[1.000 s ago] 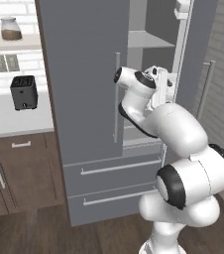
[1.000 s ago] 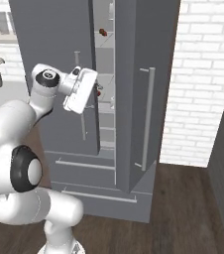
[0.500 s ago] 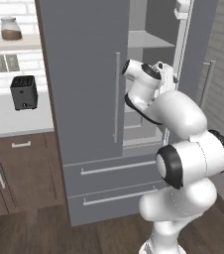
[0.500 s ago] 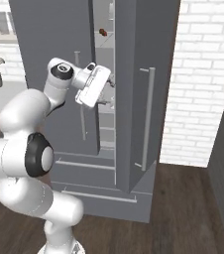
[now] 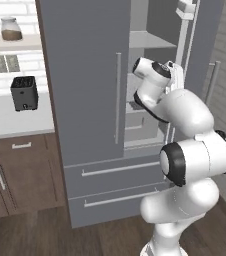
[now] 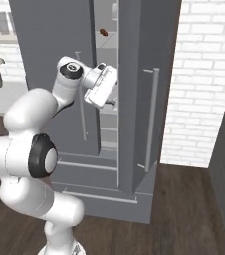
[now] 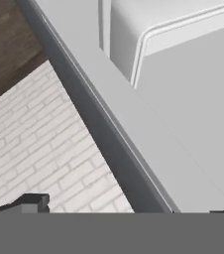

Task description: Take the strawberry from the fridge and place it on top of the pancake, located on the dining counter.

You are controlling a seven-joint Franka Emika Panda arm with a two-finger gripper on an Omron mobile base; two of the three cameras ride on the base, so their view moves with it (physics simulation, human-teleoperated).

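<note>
While the gripper reaches into the fridge | strawberry lies above it on an upper shelf | jaw state unclear

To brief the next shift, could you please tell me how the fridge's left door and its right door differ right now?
The left door is shut, flush above the drawers; the right door stands ajar, leaving a gap that shows pale shelves. The gripper sits at the right door's edge, away from the left door's handle. Both are matte grey with long silver vertical handles.
</note>
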